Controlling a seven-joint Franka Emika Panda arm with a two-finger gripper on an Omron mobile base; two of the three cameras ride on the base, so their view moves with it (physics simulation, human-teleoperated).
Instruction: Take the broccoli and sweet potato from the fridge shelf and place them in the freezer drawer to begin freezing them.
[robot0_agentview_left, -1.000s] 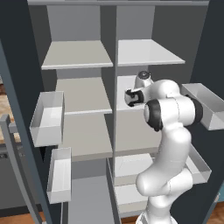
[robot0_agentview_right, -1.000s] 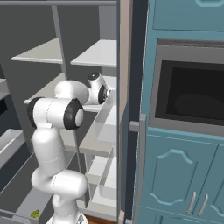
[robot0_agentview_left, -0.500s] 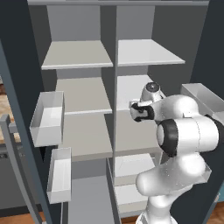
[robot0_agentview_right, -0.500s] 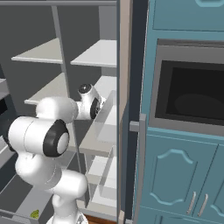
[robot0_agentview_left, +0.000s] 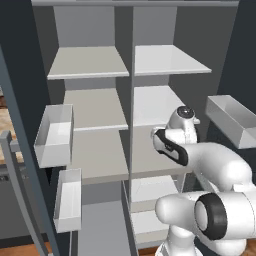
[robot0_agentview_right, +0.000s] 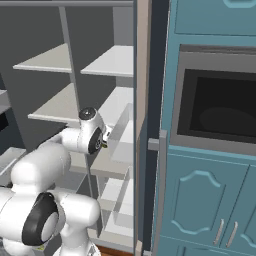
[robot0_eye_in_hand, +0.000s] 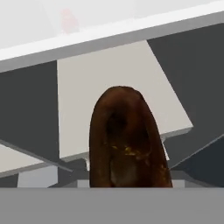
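Filling claw's view, sweet potato (robot0_eye_in_hand: 128, 140), close up

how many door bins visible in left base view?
3: two on the left door, upper bin above lower bin; one right-door bin. The arm may hide more lower right.

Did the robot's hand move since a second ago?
Yes. In the left base view the gripper has dropped lower beside the fridge's middle divider, carrying the sweet potato.
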